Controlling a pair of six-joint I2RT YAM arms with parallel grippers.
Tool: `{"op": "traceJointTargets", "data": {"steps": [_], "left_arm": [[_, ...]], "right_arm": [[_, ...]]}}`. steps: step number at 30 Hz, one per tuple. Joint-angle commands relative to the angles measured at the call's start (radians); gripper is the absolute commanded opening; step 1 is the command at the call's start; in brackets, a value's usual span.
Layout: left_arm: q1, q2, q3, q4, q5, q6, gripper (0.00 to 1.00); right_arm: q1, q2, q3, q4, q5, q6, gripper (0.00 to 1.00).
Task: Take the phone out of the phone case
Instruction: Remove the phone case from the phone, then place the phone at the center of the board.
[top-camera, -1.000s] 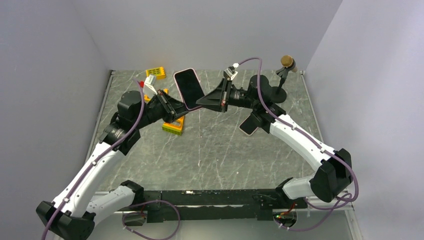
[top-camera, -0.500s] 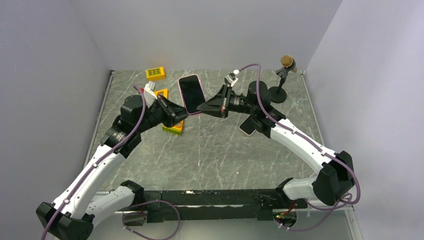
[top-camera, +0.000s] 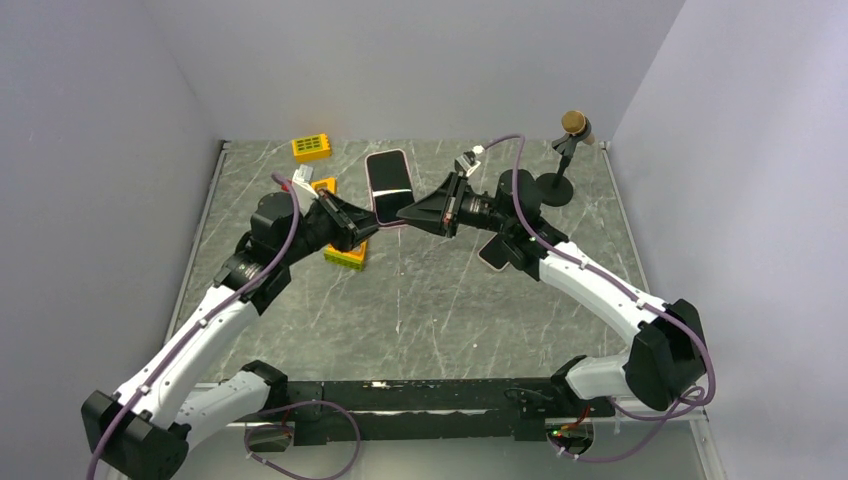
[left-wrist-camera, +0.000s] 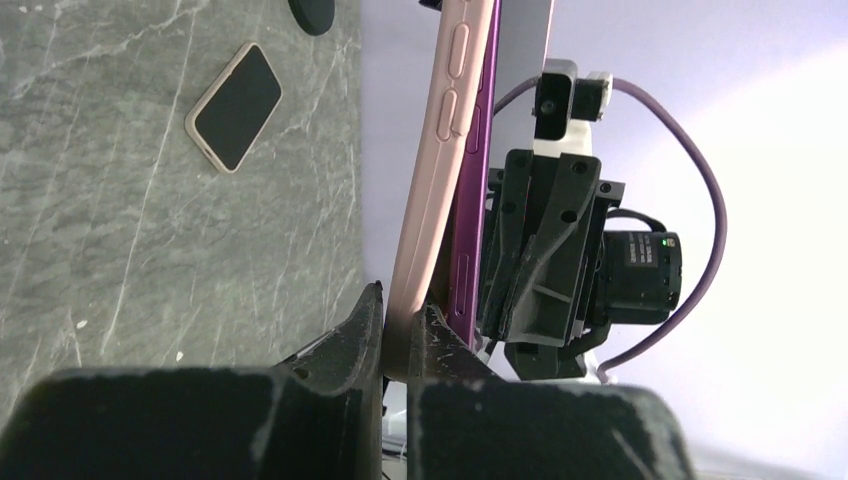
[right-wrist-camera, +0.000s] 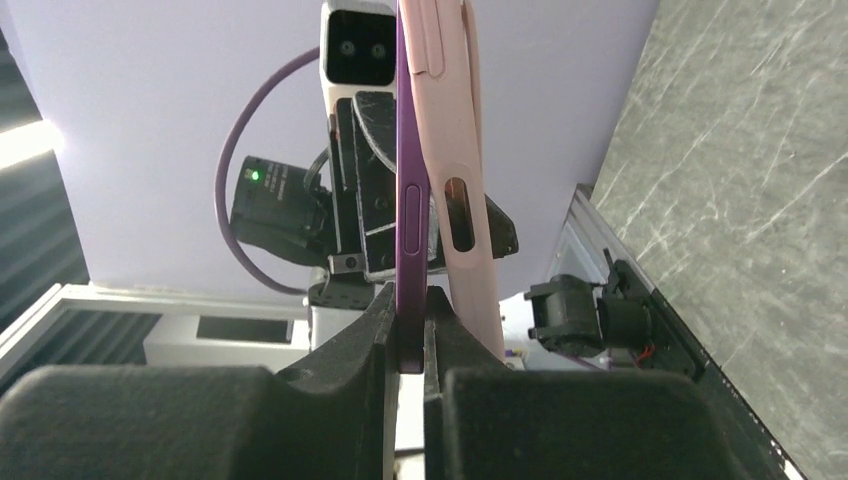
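A purple phone (top-camera: 388, 180) in a pale pink case is held in the air between my two grippers, above the far middle of the table. My left gripper (top-camera: 360, 223) is shut on the pink case's edge (left-wrist-camera: 437, 190) from the left. My right gripper (top-camera: 404, 213) is shut on the purple phone's edge (right-wrist-camera: 411, 220) from the right. In the right wrist view the pink case (right-wrist-camera: 455, 150) stands apart from the phone at my fingertips (right-wrist-camera: 385, 310). In the left wrist view the phone (left-wrist-camera: 470, 230) lies just behind the case, next to my left gripper (left-wrist-camera: 400, 305).
A second phone in a light case (top-camera: 495, 255) lies flat on the table under my right arm and shows in the left wrist view (left-wrist-camera: 233, 107). Yellow bricks (top-camera: 311, 147) (top-camera: 346, 255) lie at the back left. A microphone stand (top-camera: 572, 125) stands at the back right.
Both grippers have carried the phone a little lower, and its screen now faces up more squarely. Both grips stay shut.
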Motion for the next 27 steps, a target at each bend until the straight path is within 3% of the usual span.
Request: {"op": "traceJointTargets", "data": {"steps": [1,4,7,11,17,27], "left_arm": [[0.047,0.068,0.044,0.259,-0.295,-0.091,0.0],[0.049,0.1,0.079,0.281,-0.315,-0.019,0.0],[0.057,0.134,0.133,0.261,-0.299,0.144,0.0],[0.049,0.136,0.115,0.227,-0.25,0.305,0.0],[0.041,0.018,-0.128,0.303,-0.255,0.207,0.0],[0.071,0.003,-0.129,0.164,-0.259,0.179,0.0]], "right_arm": [[0.022,-0.04,-0.018,0.067,-0.142,0.021,0.0],[0.023,-0.033,-0.032,0.12,-0.143,0.057,0.0],[0.008,-0.041,-0.039,0.161,-0.149,0.104,0.0],[-0.011,-0.044,-0.047,0.338,-0.133,0.284,0.0],[-0.011,0.004,-0.013,0.534,-0.08,0.484,0.0],[-0.009,-0.067,0.085,0.353,-0.057,0.467,0.0]]}}
